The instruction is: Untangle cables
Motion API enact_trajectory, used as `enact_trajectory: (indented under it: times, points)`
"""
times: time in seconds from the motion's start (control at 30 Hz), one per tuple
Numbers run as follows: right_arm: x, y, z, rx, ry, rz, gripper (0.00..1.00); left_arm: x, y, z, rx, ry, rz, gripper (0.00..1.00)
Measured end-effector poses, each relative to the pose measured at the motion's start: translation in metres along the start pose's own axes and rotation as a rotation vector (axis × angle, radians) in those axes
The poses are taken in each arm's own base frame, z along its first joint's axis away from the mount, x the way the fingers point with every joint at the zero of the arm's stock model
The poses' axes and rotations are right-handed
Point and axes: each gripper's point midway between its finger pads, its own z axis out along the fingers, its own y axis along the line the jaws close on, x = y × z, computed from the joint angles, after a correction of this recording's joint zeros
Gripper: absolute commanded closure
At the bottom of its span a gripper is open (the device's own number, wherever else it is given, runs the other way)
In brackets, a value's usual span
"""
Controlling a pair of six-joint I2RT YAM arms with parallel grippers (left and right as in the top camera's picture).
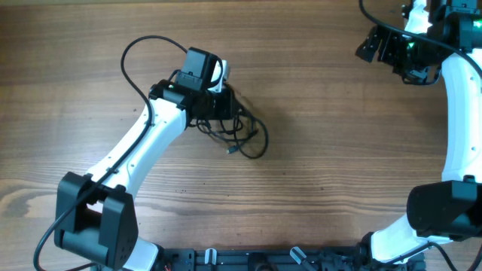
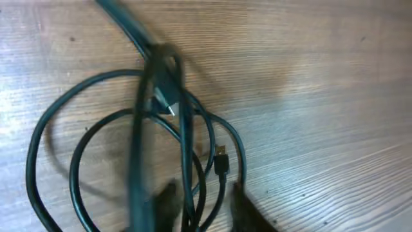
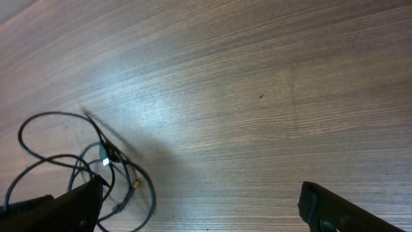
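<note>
The cables (image 1: 245, 135) are thin black cords lying in tangled loops on the wooden table, left of centre. In the left wrist view the loops (image 2: 77, 135) overlap, and two metal-tipped plugs (image 2: 221, 158) show among them. My left gripper (image 1: 224, 109) is at the bundle's upper left edge. Its fingertips (image 2: 203, 209) are close together and still closing around the cords. One blurred strand rises toward the camera. My right gripper (image 1: 374, 45) is far off at the top right, wide open and empty (image 3: 199, 187). The cables (image 3: 96, 161) show at the lower left of its view.
The thicker black wire (image 1: 139, 56) of the left arm arcs over the table behind the arm. The arm bases and a black rail (image 1: 263, 260) line the front edge. Bare wood (image 1: 339, 150) lies between the bundle and the right arm.
</note>
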Motion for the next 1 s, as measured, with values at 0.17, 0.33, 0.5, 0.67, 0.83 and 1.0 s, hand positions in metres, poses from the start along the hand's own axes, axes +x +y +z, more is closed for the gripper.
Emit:
enact_trajectory:
  times: [0.17, 0.33, 0.5, 0.67, 0.83, 1.0]
  points:
    - [0.001, 0.001, 0.001, -0.001, 0.003, -0.023, 0.00, 0.006, 0.005, 0.000, -0.033, 0.020, -0.097, 0.96]
    - [0.004, 0.000, 0.001, 0.001, 0.015, -0.020, 0.01, 0.006, 0.006, 0.001, -0.047, 0.013, -0.125, 0.96]
    - [0.013, -0.004, 0.010, 0.008, 0.050, -0.010, 0.01, -0.004, -0.001, -0.014, -0.054, 0.011, -0.129, 0.96]
    - [0.018, 0.016, 0.011, -0.086, 0.072, -0.042, 0.06, -0.034, -0.049, -0.048, 0.125, -0.034, -0.093, 0.96]
    - [0.031, 0.064, 0.007, -0.297, 0.110, -0.172, 0.04, -0.040, -0.109, -0.095, 0.412, -0.034, -0.025, 0.96]
    - [0.036, 0.093, -0.012, -0.458, 0.091, -0.245, 0.02, -0.056, -0.150, -0.158, 0.749, -0.090, 0.074, 0.96]
